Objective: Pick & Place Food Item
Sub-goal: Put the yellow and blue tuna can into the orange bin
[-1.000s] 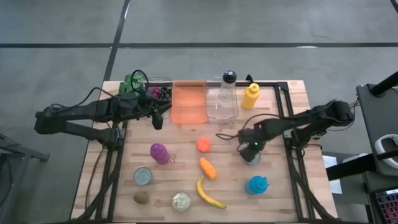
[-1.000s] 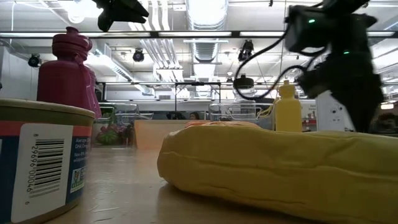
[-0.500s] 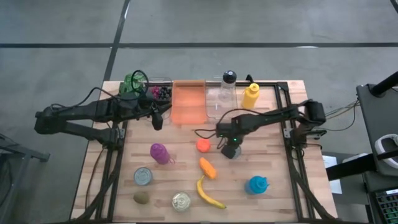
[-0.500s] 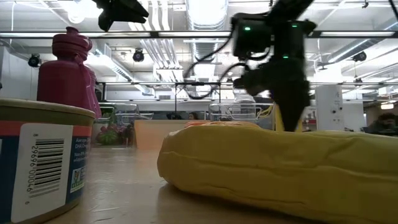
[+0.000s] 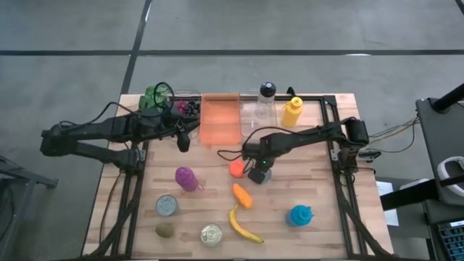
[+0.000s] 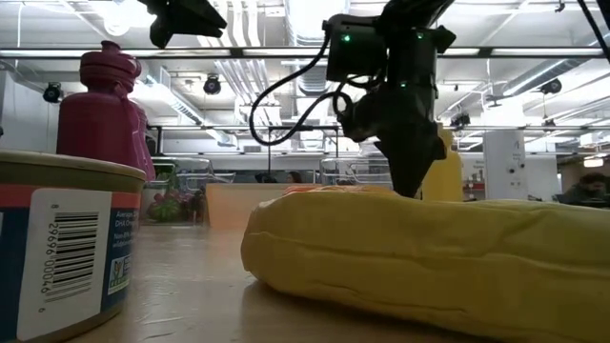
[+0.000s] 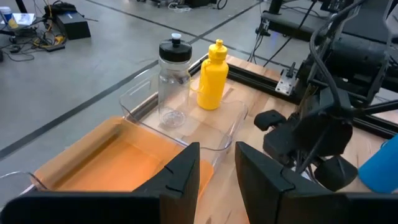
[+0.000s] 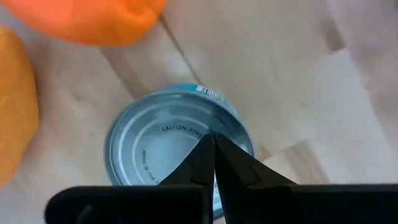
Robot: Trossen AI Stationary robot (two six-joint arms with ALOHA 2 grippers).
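Observation:
My right gripper [image 5: 259,174] points straight down at mid-table, just right of a round orange fruit [image 5: 236,169]. It is shut, and its tips stand on the lid of a silver can [image 8: 177,146] with a teal label. In the low view this gripper [image 6: 408,176] drops behind the yellow banana [image 6: 429,257], which hides the can. The orange fruit [image 8: 93,18] and an orange carrot-like piece [image 8: 15,106] lie close to the can. My left gripper [image 5: 185,139] hovers at the table's far left by the orange tray [image 5: 220,119]. Its fingers stand open [image 7: 216,168] with nothing between them. My right gripper meets the can's lid [image 8: 186,134] from above, its two shut fingertips [image 8: 205,155] touching a little off the lid's middle. I cannot tell whether they pinch a part of the lid or only press on it. The can is upright; whether it is clear of the table does not show.
A purple bottle [image 5: 185,178], two more cans [image 5: 167,205] [image 5: 211,234], a kiwi [image 5: 164,230], a banana [image 5: 243,226] and a blue bottle [image 5: 299,215] fill the near half. At the far edge stand a clear bin [image 5: 259,123] with a clear bottle [image 5: 267,94] and a yellow bottle [image 5: 292,111].
My right gripper has swept from the table's right part toward its left, ending beside the orange fruit, with its wrist rolling on the way. The silver can has come along beneath its shut tips.

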